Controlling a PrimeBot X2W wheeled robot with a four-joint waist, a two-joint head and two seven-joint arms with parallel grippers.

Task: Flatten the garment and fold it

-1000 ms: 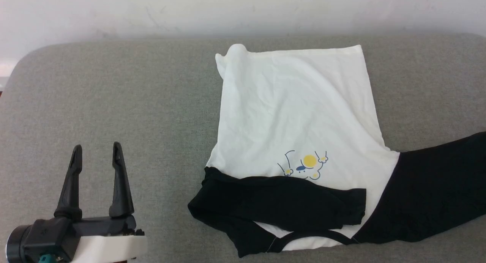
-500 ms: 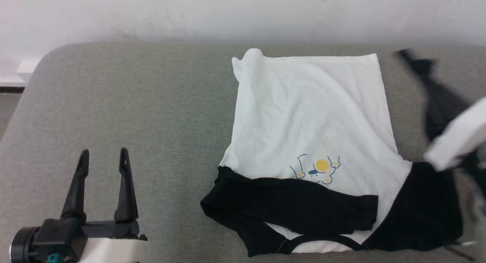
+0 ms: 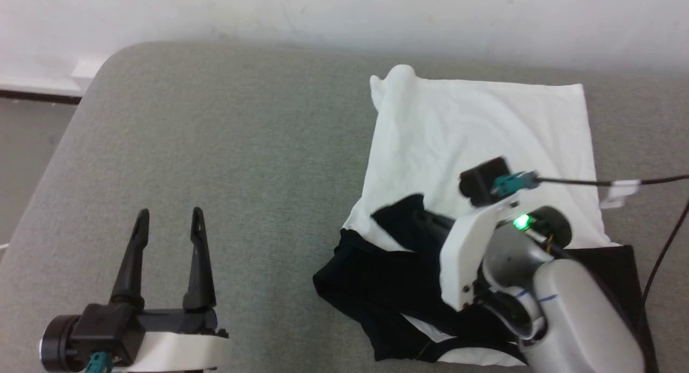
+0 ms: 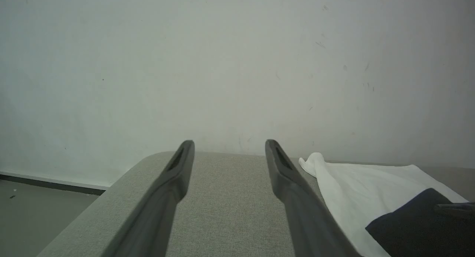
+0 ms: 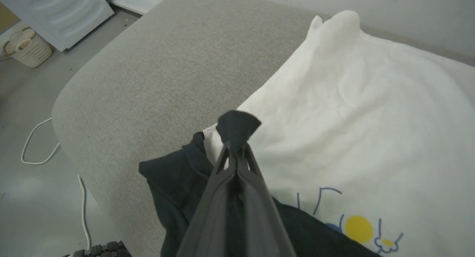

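The right gripper (image 5: 236, 147) is clamped shut, its two dark fingers pressed together on the end of a black sleeve (image 5: 237, 125) — the cloth bunches into a small tuft just past the tips. It holds that sleeve end above the white body of the garment (image 3: 484, 125), close to the shirt's left edge and around chest level, with the pale forearm reaching in from the lower right.

The garment lies on the right half of a grey padded surface (image 3: 242, 147), hem toward the wall (image 3: 344, 12) and collar toward the robot. Its white body is mostly spread out, though softly rumpled, and the far left hem corner (image 3: 401, 74) stands up in a little peak. More black cloth (image 3: 371, 281) is heaped across the near end, over the collar area. The yellow-and-blue cartoon print (image 5: 358, 229) shows just beside the black fabric, below the pinched sleeve in the right wrist view.

The left gripper (image 3: 169, 214) is spread wide with nothing between its fingers — it hangs over bare grey padding, well apart from the shirt, fingers pointing toward the wall.

Beyond the surface's rounded corner, a pale basket (image 5: 26, 49) and a white cable (image 5: 37, 145) sit on the floor.
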